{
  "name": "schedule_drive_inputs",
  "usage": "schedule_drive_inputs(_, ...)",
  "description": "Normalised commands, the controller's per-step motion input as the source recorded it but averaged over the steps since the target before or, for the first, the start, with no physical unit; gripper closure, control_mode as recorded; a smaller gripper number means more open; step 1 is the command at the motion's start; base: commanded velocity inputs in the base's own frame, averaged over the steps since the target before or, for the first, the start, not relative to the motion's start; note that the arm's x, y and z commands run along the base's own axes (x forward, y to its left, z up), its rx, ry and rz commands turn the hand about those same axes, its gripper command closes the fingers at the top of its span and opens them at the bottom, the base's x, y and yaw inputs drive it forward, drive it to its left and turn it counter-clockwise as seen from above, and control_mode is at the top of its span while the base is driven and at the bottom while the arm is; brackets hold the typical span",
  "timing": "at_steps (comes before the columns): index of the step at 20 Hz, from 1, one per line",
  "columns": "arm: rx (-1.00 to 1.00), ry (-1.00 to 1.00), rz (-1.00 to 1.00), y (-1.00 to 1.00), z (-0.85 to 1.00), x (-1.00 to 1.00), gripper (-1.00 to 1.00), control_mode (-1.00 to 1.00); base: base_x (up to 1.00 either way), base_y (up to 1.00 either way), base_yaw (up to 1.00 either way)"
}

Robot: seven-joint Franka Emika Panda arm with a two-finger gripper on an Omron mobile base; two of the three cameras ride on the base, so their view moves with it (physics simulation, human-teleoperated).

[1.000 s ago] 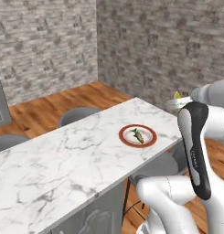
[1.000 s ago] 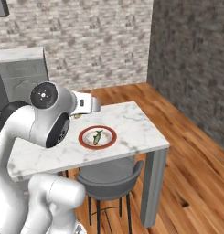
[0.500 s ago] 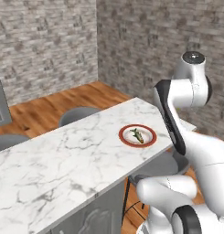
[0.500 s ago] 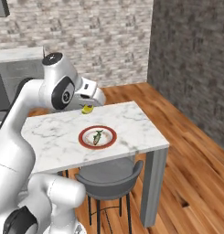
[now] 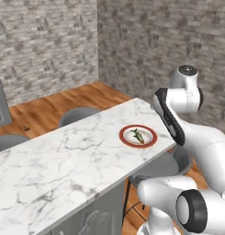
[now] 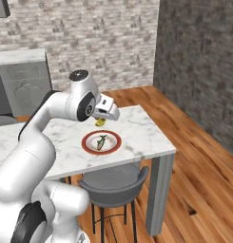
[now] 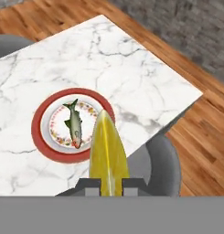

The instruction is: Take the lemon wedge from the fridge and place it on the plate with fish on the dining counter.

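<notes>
My gripper (image 6: 103, 118) hangs over the dining counter (image 6: 137, 137), shut on the lemon wedge (image 6: 100, 122), a small bright yellow piece. In the hand view the lemon wedge (image 7: 108, 155) stands up between the two dark fingertips (image 7: 90, 183) of the gripper (image 7: 109, 183). The plate (image 7: 40, 132), white with a red rim, lies just below and left of it, with the small greenish fish (image 7: 75, 124) on it. The plate (image 5: 124, 137) sits near the counter's (image 5: 63, 156) right end, fish (image 5: 137, 136) in its middle. The fridge is out of view.
A grey stool (image 6: 113, 182) stands under the counter's near side, and other grey seats (image 5: 79, 114) stand on its far side. A grey cabinet with a marble top (image 6: 23, 78) is at the back left. Wooden floor (image 6: 199, 156) and stone walls surround the counter.
The arm has swung the lemon wedge to the right and lower, from beside the counter's back edge to just above the plate. Plate, fish and base have stayed put.
</notes>
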Motion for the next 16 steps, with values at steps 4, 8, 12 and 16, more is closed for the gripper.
schedule_drive_inputs(4, 0.10, 0.00, -0.01, 0.20, -0.34, 0.99, 1.00, -1.00, 0.00, 0.00, 0.00)
schedule_drive_inputs(8, 0.00, 0.01, -0.01, 0.16, -0.19, 0.88, 1.00, -1.00, 0.00, 0.00, 0.00)
schedule_drive_inputs(12, -0.04, 0.17, 0.00, 0.00, -0.21, 0.50, 1.00, -1.00, 0.00, 0.00, 0.00)
schedule_drive_inputs(16, 0.00, 0.25, 0.00, 0.00, -0.55, 0.35, 1.00, -1.00, 0.00, 0.00, 0.00)
